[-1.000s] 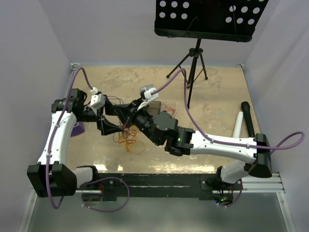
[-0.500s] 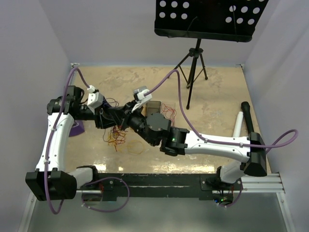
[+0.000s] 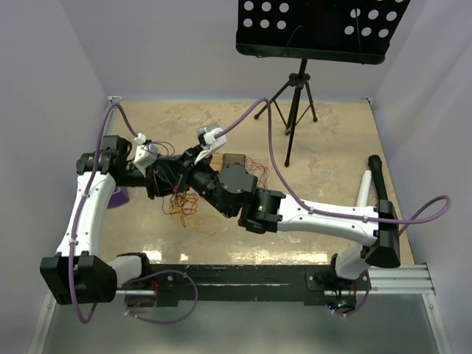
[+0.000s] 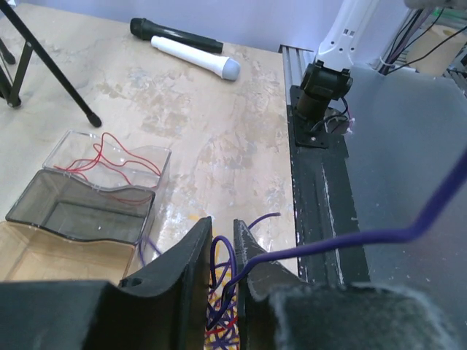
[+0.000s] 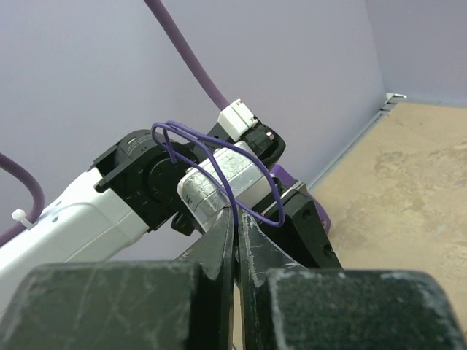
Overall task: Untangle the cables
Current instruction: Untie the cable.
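Beige tabletop [image 4: 219, 131]: clear box [image 4: 149, 157] holds a red cable [image 4: 109, 162]; right gripper [image 5: 237, 219] pinches purple cable [image 5: 259, 216], left gripper [image 4: 221, 224] narrow around cables [image 4: 217, 259].

Colour check: thin cables [image 3: 188, 210] are showing orange, yellow and red; table [image 3: 332, 140] is reading mottled beige.
My left gripper [image 4: 222, 230] and my right gripper [image 5: 237, 219] are both showing matte black. The purple wire [image 5: 219, 157] is reading violet against pale lilac walls [image 3: 162, 51]. I'm seeing my arms [image 3: 332, 220] in white with black joints, carrying lilac hoses [image 5: 187, 55]. Black microphone [image 4: 175, 34] is lying by the white microphone [image 4: 197, 57]. Clear box [image 4: 109, 157] is showing red wire inside; grey box [image 4: 80, 211] is reading smoky. Music stand [image 3: 317, 26] is showing black with round white dots.
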Robot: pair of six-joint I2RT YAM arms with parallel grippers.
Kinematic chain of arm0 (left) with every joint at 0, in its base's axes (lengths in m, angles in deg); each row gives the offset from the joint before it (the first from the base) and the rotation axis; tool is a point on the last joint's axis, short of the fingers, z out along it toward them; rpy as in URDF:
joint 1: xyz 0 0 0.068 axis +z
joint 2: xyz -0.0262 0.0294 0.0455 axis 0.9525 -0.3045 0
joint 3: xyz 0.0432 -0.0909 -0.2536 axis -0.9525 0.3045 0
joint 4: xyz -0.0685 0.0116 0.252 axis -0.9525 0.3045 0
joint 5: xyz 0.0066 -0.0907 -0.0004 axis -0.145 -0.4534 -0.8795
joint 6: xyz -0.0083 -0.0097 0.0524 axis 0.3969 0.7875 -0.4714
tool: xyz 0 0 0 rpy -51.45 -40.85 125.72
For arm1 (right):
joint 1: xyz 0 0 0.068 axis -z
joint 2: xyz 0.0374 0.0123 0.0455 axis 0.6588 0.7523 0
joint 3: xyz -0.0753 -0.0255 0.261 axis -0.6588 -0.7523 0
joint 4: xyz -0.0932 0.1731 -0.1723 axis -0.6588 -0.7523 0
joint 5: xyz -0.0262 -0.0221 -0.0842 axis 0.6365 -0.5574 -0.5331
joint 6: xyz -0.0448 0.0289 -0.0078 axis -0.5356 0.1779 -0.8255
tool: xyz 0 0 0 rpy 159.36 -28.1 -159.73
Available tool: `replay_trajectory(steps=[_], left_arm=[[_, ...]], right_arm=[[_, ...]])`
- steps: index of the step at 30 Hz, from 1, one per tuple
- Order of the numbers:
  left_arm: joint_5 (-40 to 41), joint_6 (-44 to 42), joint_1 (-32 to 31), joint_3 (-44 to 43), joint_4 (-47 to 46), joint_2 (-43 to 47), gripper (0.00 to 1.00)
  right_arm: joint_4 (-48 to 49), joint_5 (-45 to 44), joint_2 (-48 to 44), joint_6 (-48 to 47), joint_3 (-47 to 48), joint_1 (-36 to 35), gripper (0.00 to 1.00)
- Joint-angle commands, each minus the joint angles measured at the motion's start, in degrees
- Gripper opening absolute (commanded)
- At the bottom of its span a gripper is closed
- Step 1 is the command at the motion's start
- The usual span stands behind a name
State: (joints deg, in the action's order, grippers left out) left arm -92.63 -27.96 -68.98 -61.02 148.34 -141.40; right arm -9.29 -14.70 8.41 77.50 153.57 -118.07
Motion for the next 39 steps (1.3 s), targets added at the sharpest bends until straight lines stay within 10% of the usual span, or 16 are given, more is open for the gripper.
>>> replay_trajectory(steps=[1,39], left_arm=[[-12.2,-4.8,-0.2,1.3,0.1,-1.0,0.21],[8.3,-19.5,-1.2,10.7,-3.3,-1.4,0.2]], right_arm=[[3.3,2.0,-1.6,-0.1,6.4,-0.4,0.0],[7.2,-29.2,-29.8,-30.5,16.9,-0.5,0.0]])
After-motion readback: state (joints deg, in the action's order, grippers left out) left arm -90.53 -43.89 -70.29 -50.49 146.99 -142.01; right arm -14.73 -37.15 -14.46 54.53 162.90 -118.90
